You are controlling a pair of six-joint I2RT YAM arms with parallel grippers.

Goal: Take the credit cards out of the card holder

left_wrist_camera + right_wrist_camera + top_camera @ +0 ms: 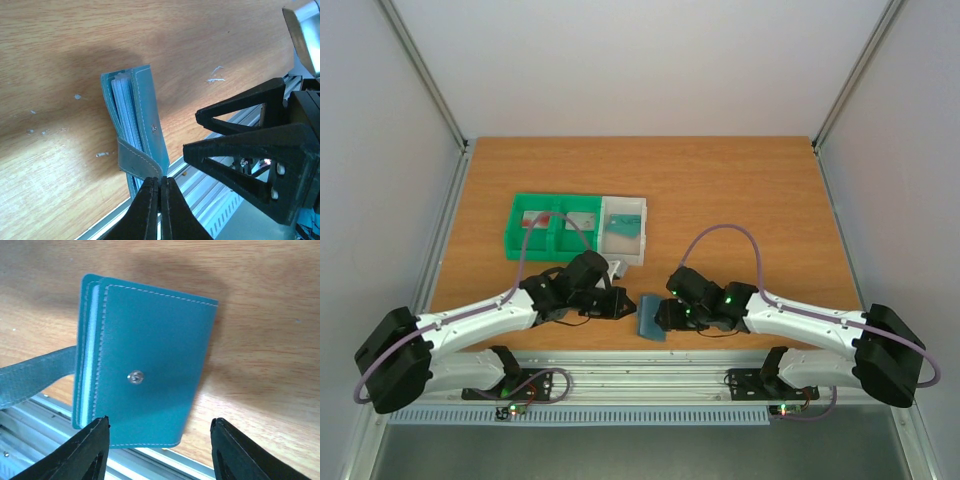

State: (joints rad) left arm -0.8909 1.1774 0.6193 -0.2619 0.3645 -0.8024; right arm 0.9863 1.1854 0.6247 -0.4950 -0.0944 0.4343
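Observation:
The card holder (650, 318), a teal-blue folded wallet, hangs by its strap above the table's near edge between both grippers. Its closing strap (141, 161) is undone and runs to my left gripper (161, 181), which is shut on the strap's end. In the right wrist view the holder (150, 365) shows its outer face with a metal snap stud (135, 377). My right gripper (159, 421) stands open, with one finger over the holder's near left corner and the other off its right side. Pale edges of the credit cards (125, 107) show between the covers, also seen from the right wrist (88, 365).
A green compartment tray (520, 243) and a white tray (625, 248) stand behind the left arm, with a pale card (533, 219) and a teal card (625, 222) in them. An aluminium rail (650, 372) runs along the near edge, right under the holder.

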